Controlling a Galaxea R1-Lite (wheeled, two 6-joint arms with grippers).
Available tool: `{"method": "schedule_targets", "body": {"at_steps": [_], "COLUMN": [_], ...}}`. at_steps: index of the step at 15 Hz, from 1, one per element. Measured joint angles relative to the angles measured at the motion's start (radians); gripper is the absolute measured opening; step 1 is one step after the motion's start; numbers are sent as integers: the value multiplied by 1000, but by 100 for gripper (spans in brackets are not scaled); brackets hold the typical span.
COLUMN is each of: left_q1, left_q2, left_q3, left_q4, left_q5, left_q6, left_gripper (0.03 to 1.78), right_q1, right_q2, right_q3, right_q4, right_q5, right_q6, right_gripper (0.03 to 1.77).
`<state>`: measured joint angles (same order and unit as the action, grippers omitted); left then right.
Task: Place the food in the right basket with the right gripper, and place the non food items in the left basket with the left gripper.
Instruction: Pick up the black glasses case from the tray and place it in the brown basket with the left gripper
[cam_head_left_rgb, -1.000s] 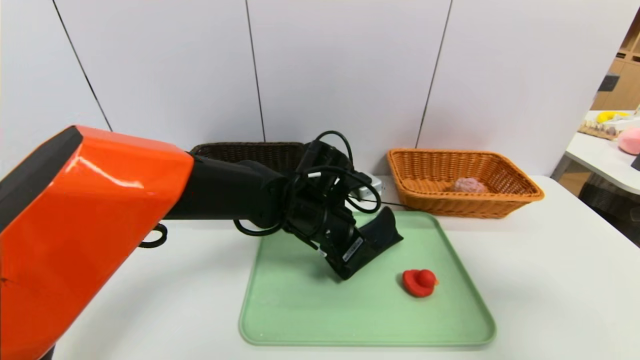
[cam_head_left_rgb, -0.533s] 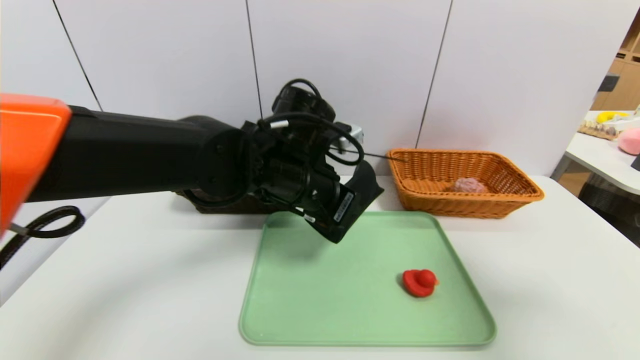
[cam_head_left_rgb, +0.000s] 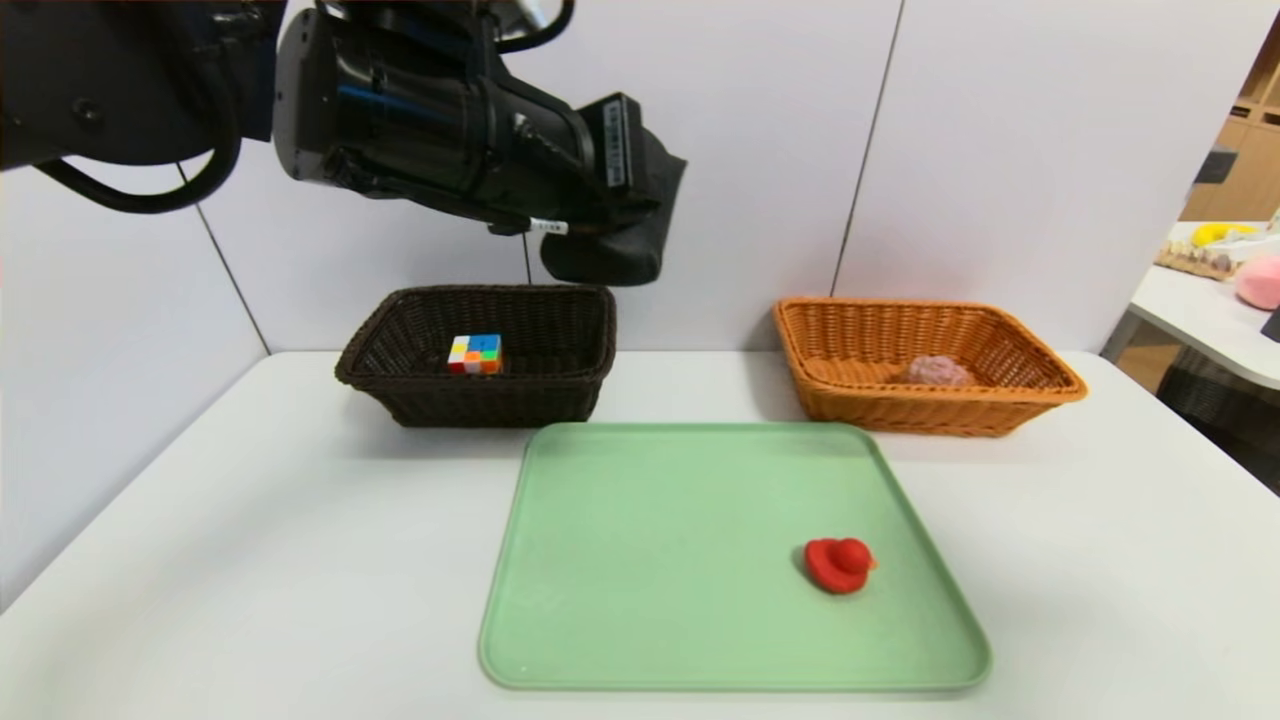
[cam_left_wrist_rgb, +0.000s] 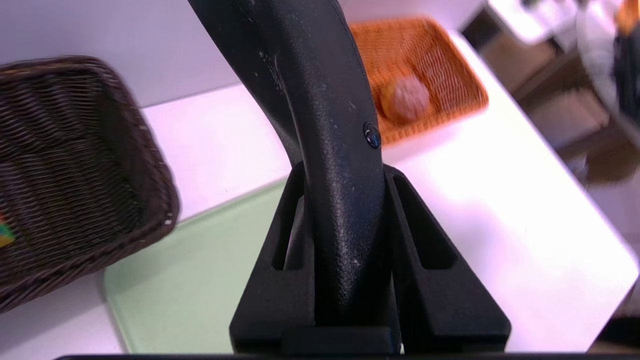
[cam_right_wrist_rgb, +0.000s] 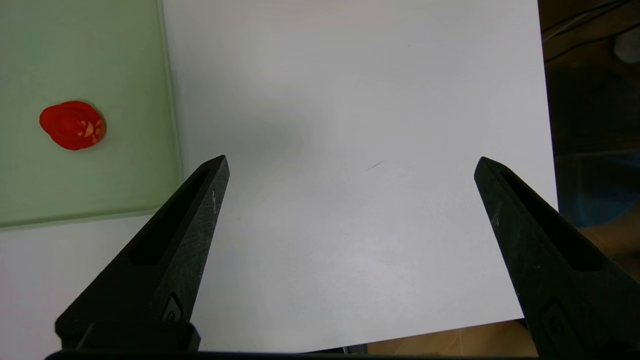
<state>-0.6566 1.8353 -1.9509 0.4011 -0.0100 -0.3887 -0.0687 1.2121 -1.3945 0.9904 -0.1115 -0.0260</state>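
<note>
**A:** Where is the left gripper (cam_head_left_rgb: 610, 235)?

**B:** Raised high above the white table (cam_head_left_rgb: 250, 560), over the gap between the two baskets and closer to the dark brown wicker basket (cam_head_left_rgb: 400, 390). Its fingers are clamped on the black glasses case (cam_left_wrist_rgb: 320, 100), which stands between them in the left wrist view and fills the middle of that picture.

**A:** What lies in the dark basket?

**B:** The puzzle cube (cam_head_left_rgb: 475, 354), sitting on the basket floor toward its front. In the left wrist view only a coloured sliver of it shows at the frame edge.

**A:** And the food?

**B:** The round bun (cam_head_left_rgb: 938, 371) rests inside the orange-tan wicker basket (cam_head_left_rgb: 1040, 385), on the table's right side near the wall (its pinkish top just clears the rim).

**A:** Anything on the tray?

**B:** The red rubber duck (cam_head_left_rgb: 840, 565), alone on the green tray (cam_head_left_rgb: 650, 600), toward the front right corner. It lies well apart from both baskets.

**A:** The right gripper (cam_right_wrist_rgb: 350, 165)?

**B:** Its fingers are spread wide with nothing between them, over bare table just beside the tray's right edge; the duck shows off to one side in the right wrist view.
</note>
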Motion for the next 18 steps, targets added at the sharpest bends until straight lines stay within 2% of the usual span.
{"method": "schedule_targets", "body": {"at_steps": [2, 5, 10, 13, 18], "left_q1": [50, 78, 135, 172, 179], "left_q2": [3, 17, 70, 116, 182], "left_q3": [-8, 5, -5, -14, -22], "left_q4": [5, 28, 189, 246, 238], "left_q5": [14, 95, 106, 97, 95], "left_q6": [-94, -220, -348, -353, -348], "left_gripper": [45, 45, 45, 43, 42], "right_q1": [0, -2, -7, -9, -10], "right_q2": [-9, -21, -47, -59, -80], "right_q3": [2, 3, 28, 37, 62], "right_q4": [0, 0, 1, 1, 1], "right_q5": [1, 1, 1, 2, 2], "right_q6": [0, 2, 2, 2, 3], "right_gripper": [169, 170, 170, 170, 170]}}
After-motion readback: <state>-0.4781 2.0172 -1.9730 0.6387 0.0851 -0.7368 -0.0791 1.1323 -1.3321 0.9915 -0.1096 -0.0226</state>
